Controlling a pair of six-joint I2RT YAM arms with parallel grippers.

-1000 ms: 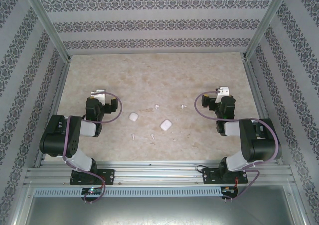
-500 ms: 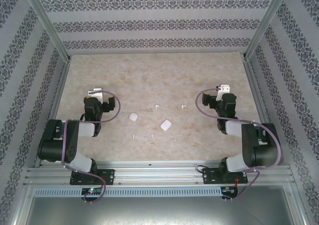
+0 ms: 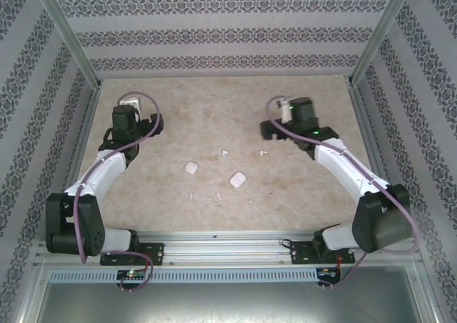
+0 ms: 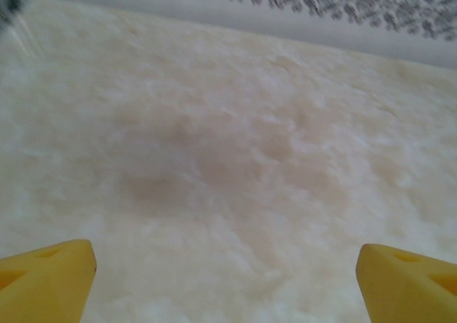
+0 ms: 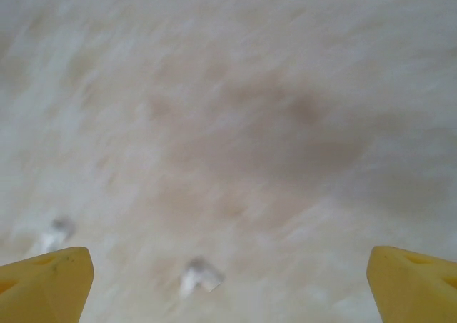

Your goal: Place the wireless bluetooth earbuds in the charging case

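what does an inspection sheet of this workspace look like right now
surface: beige marbled tabletop, bare apart from the job's things
job's things: four white earbuds lying loose; two white cases between them
clutter: nothing seen
grippers: left gripper open, holding nothing; right gripper open, holding nothing, an earbud just ahead of it
cables: purple cables looped along both arms
surroundings: patterned walls, metal frame rail at the near edge

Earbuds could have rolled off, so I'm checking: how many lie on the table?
4. Far-left earbud, far-right earbud, near-left earbud, near-right earbud; left case and right case lie between the pairs. None appears hidden.
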